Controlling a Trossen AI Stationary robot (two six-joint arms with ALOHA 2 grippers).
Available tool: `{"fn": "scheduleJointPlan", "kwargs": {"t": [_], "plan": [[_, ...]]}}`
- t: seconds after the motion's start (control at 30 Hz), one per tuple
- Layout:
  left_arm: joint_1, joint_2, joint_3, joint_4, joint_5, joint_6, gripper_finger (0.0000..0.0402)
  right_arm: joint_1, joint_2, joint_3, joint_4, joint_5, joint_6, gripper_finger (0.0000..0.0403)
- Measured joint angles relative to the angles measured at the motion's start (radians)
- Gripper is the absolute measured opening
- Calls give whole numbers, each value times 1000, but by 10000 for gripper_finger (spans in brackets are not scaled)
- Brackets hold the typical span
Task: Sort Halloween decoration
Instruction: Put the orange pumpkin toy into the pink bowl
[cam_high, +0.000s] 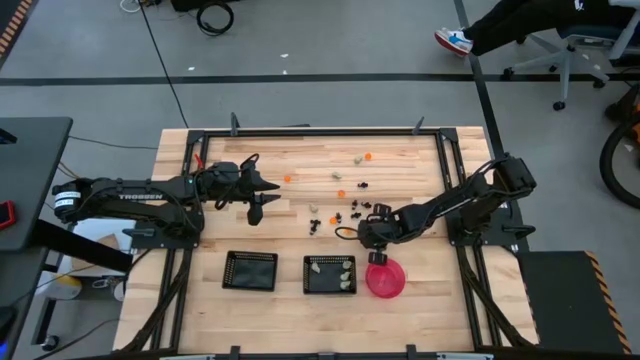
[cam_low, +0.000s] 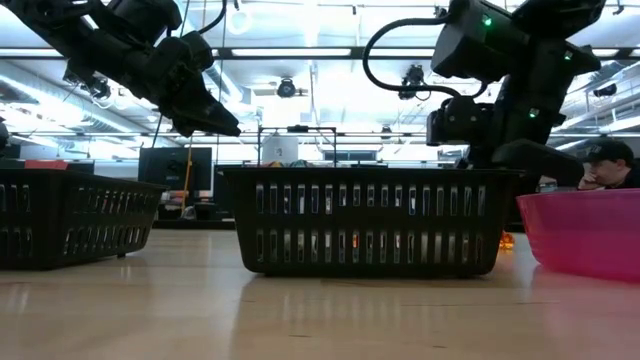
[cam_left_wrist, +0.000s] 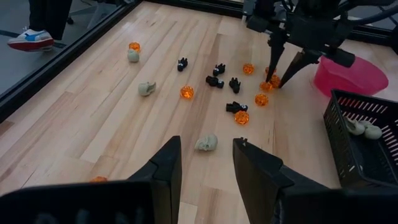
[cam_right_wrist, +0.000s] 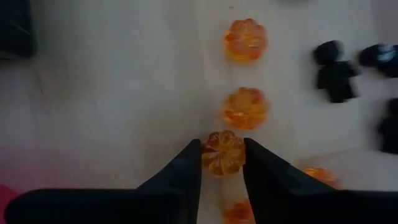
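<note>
Orange pumpkin trinket (cam_right_wrist: 223, 152), hard, light, slippery-looking, sits between the right pincer (cam_right_wrist: 222, 163) tips mid-table; squeeze its round sides. Left pincer (cam_left_wrist: 205, 168) waits part open.

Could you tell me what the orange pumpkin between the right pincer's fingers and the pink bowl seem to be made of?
The orange pumpkin between the right pincer fingers looks like translucent, glossy plastic or resin: light glows through its ribbed body. The pink bowl seems tinted translucent plastic with a smooth rim, though glass cannot be excluded.
</note>
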Motion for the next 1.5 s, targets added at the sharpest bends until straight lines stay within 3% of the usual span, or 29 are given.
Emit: {"fn": "scheduleJointPlan", "kwargs": {"t": [0.13,0.23,0.43,0.6,0.73,0.87,1.0,1.23,1.37,1.5], "plan": [[0,0,0,0,0,0,116,-4,-28,60,-77,9,-8,110],[0,0,0,0,0,0,116,-7,-48,101,-139,-60,-7,110],[0,0,0,0,0,0,116,-3,-74,170,-164,-322,28,110],[0,0,0,-1,0,-1,116,5,-79,206,-267,-564,161,110],[0,0,0,-1,0,-1,116,29,-79,210,-346,-640,269,110],[0,0,0,0,0,-1,116,62,-73,210,-381,-592,335,121],[0,0,0,3,0,-1,116,73,-73,210,-376,-576,356,155],[0,0,0,30,0,-24,116,35,-73,233,-457,-692,404,216],[0,0,0,29,0,-27,116,19,-73,287,-602,-489,402,217],[0,0,0,28,0,-32,116,4,-70,293,-602,-323,383,208]]}}
